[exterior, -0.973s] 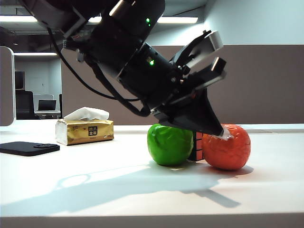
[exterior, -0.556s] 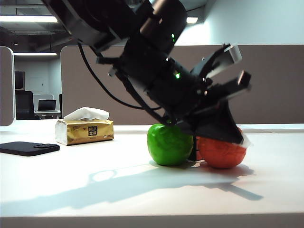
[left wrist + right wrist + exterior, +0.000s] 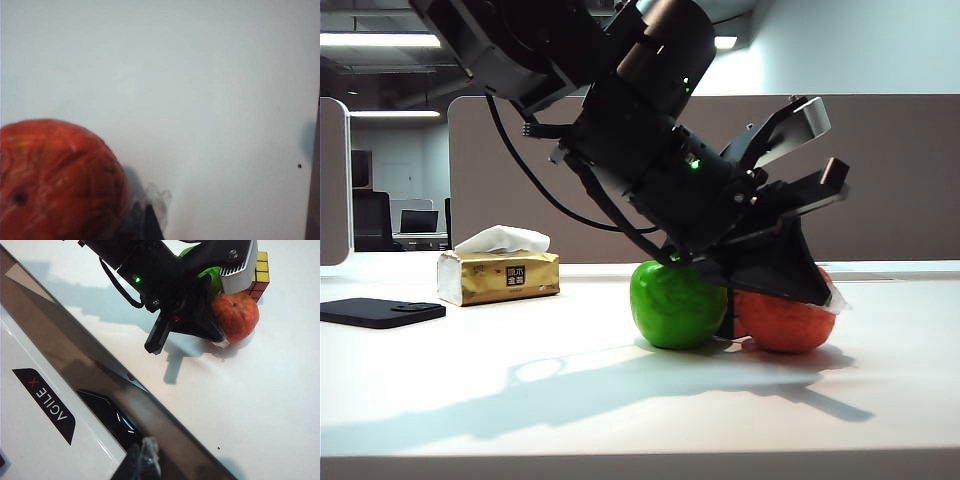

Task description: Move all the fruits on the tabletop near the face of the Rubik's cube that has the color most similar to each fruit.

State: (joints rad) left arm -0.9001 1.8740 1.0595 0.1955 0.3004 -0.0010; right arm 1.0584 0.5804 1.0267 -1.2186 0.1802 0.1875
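Note:
The green apple (image 3: 678, 305) and the wrinkled orange (image 3: 782, 322) rest on the white tabletop (image 3: 620, 400) with the Rubik's cube (image 3: 731, 312) wedged between them. Seen from above, the cube (image 3: 260, 274) has a yellow top, and its red face is turned toward the orange (image 3: 236, 315). My left gripper (image 3: 829, 296) reaches across and looks shut, its taped tip against the orange's far right side. In the left wrist view the orange (image 3: 55, 180) sits right beside that tip (image 3: 150, 222). My right gripper (image 3: 145, 460) hovers shut over the table's edge, far from the fruits.
A gold tissue box (image 3: 498, 272) and a flat black device (image 3: 380, 312) lie at the back left. A brown partition runs behind the table. In the right wrist view a white machine panel with a logo (image 3: 50, 407) borders the table's dark edge strip (image 3: 100, 365).
The left arm has swung right and lowered its tip at the orange's right side. The orange has slid slightly left, closer to the cube. Little has moved in the last half second.

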